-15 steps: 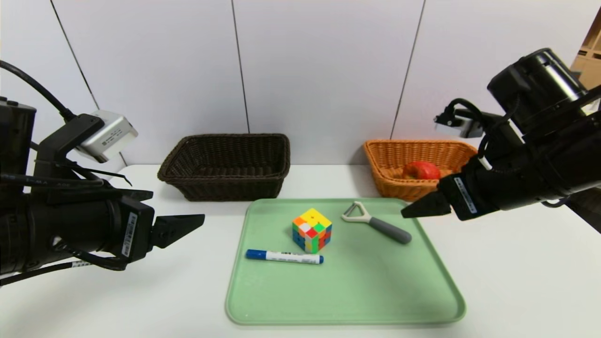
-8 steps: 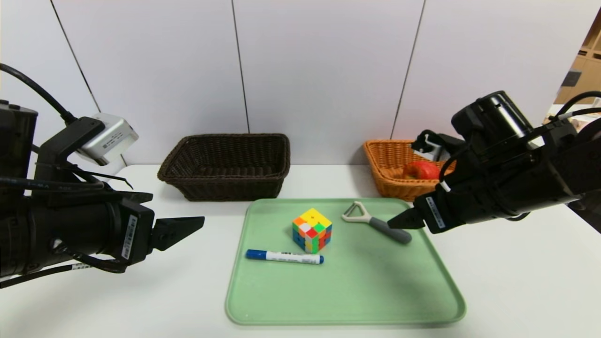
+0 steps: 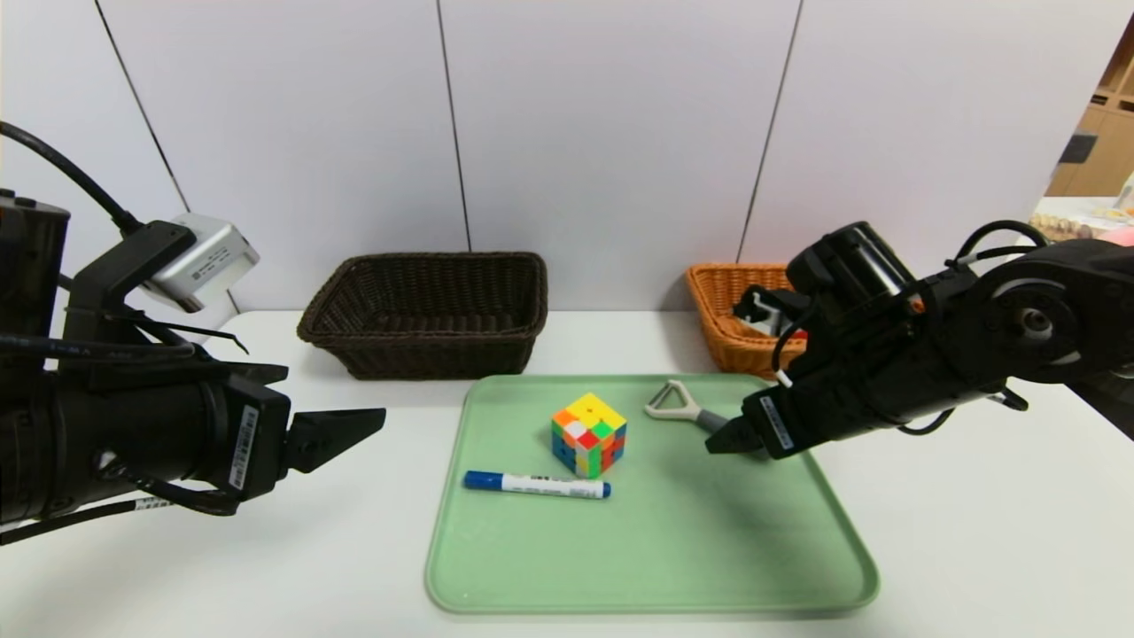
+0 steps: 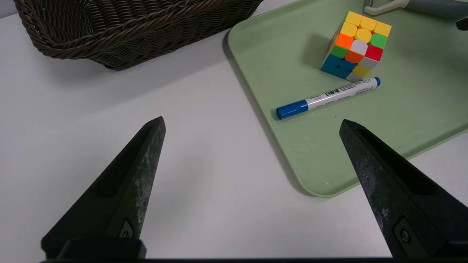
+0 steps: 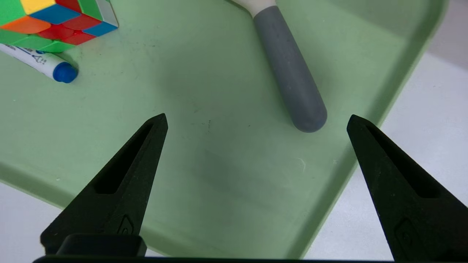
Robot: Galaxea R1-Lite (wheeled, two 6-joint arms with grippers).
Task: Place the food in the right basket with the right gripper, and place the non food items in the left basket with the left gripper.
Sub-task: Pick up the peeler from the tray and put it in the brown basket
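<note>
The left gripper (image 3: 341,434) hangs over the white counter (image 3: 177,567) beside the green tray (image 3: 656,576), jaws wide apart, holding nothing.

On the tray, nearest, lies the pen (image 3: 537,484). It looks light, thin and smooth, so it may roll. I would pinch it across the middle.

Just behind it, close or touching, sits the cube (image 3: 589,434). It is hard with flat sides, and probably easy to hold by two opposite faces.

Farther back lies the peeler (image 3: 687,408). Its grey handle looks thick and a bit grippy, the best place to hold. Its blade end looks thin.

The right gripper (image 3: 728,439) is low over that handle, jaws wide apart and empty.

Against the wall stand the dark basket (image 3: 425,306) on the left and the orange basket (image 3: 722,301) on the right, partly hidden by the right arm.
</note>
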